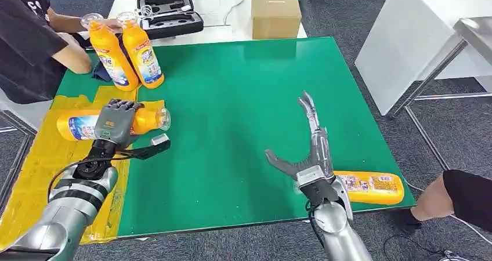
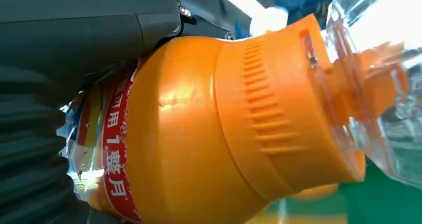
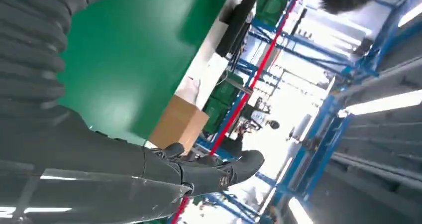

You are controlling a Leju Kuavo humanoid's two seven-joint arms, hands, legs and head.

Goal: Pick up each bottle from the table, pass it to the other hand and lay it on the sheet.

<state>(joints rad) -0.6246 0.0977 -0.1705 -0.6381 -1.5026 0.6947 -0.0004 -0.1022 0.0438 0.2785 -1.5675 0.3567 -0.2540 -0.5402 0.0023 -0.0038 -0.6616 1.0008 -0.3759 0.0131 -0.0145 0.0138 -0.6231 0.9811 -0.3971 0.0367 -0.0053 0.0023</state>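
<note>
Far left: we see a person [image 1: 26, 37] at the table's far left corner, a hand on the caps of two upright orange bottles [image 1: 129, 55] standing side by side on the green table [image 1: 232, 98], just beyond the yellow sheet [image 1: 35, 162].

Left: yellow sheet covers the table's left strip. One orange bottle [image 1: 78, 123] is held on its side above the sheet, clear cap pointing right. Our left hand [image 1: 116, 122] sits over its middle, fingers draped across the body, gripping it; the wrist camera's bracket sticks out to the right, near side. Left wrist view confirms: bottle body [image 2: 199, 134] is pressed right against the hand, clear cap at the far end.

Centre-right: our right hand [image 1: 304, 145] is over the bare green surface, fingers straight and pointing far, thumb splayed left, holding nothing. Right wrist view shows the fingers [image 3: 219, 171] extended with nothing in them.

Right: another orange bottle [image 1: 371, 187] lies on its side at the near right edge of the table, just beside the right wrist, not touched by the hand.

Far: black open case [image 1: 169, 11] and cardboard box [image 1: 275, 11] on a white table beyond. A second person's leg [image 1: 458, 200] at the near right.
</note>
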